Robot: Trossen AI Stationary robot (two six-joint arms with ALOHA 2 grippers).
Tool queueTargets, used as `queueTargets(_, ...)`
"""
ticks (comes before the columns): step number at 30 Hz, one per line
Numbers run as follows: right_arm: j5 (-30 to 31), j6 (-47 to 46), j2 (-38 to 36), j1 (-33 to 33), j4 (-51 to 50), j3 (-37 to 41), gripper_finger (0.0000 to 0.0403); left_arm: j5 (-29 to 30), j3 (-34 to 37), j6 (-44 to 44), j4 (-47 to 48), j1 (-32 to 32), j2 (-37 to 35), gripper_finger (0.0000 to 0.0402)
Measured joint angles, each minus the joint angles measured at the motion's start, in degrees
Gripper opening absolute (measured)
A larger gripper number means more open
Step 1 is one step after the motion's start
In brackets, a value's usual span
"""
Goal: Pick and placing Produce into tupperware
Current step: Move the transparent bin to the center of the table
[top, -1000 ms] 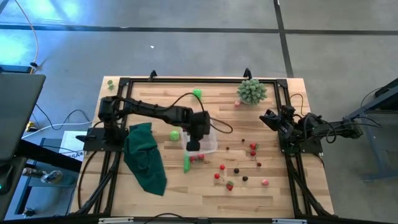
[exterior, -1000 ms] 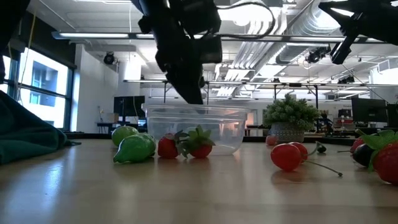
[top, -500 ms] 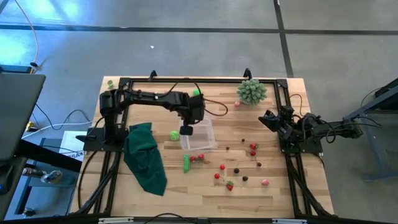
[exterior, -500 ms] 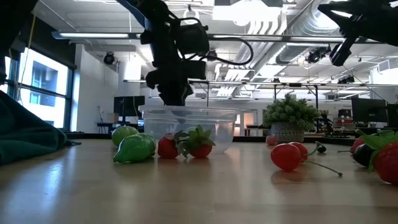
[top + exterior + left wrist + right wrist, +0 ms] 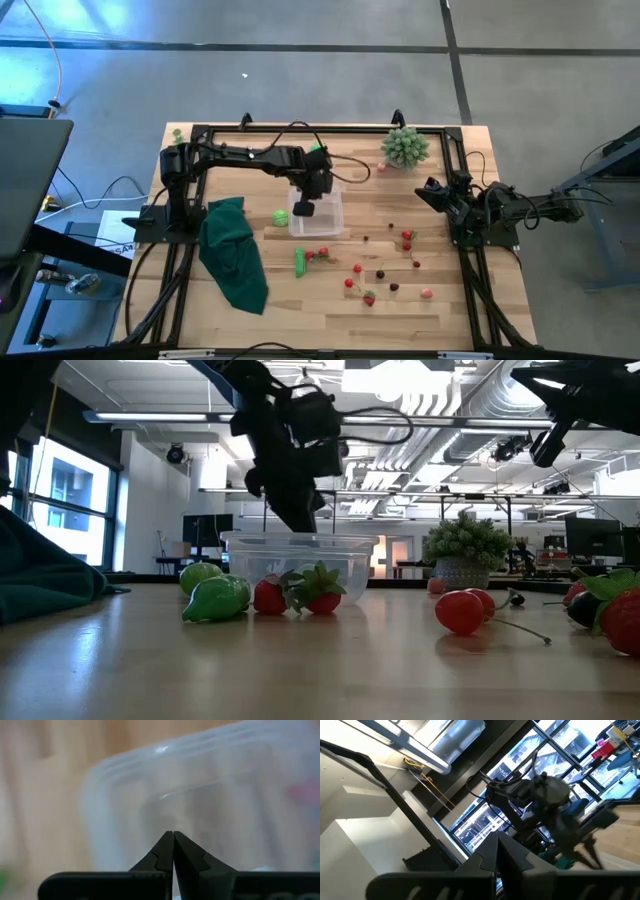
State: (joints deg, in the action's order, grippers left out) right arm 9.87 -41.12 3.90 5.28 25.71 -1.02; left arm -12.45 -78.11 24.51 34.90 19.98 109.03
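Left gripper above the tupperware
Its fingers are pressed together, holding nothing; the right gripper, also closed, waits aside.

Pale, smooth wooden desk — clear glossy plastic tupperware, shiny plastic produce, soft matt green cloth, matt black metal frame.

The clear plastic container sits upright near the middle of the tabletop, roughly square with rounded corners and a raised rim. A round green fruit lies just beside it. Near its front edge lie a long green vegetable and two strawberries. More small red, pink and dark pieces are scattered well apart from it.
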Motion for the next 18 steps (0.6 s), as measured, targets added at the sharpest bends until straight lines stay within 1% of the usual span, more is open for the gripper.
queueTargets(3,-0.04,0.00,-0.01,0.00,-0.21,0.00,0.0000,-2.01,0.00,2.01,-2.45,-2.25,0.21,0.0001)
queueTargets(8,-0.12,0.20,-0.02,0.00,-0.46,0.00,0.0000,-0.16,-0.01,2.73,-6.97,-5.02,1.55,0.0001)
queueTargets(11,-0.31,0.02,0.09,0.00,-0.67,0.00,0.0000,-0.17,0.06,2.27,-7.56,-5.00,2.81,0.0001)
queueTargets(18,-0.44,-0.17,0.17,0.00,-1.07,0.00,0.0000,-0.72,-0.02,0.73,-12.25,-4.99,5.48,0.0001)
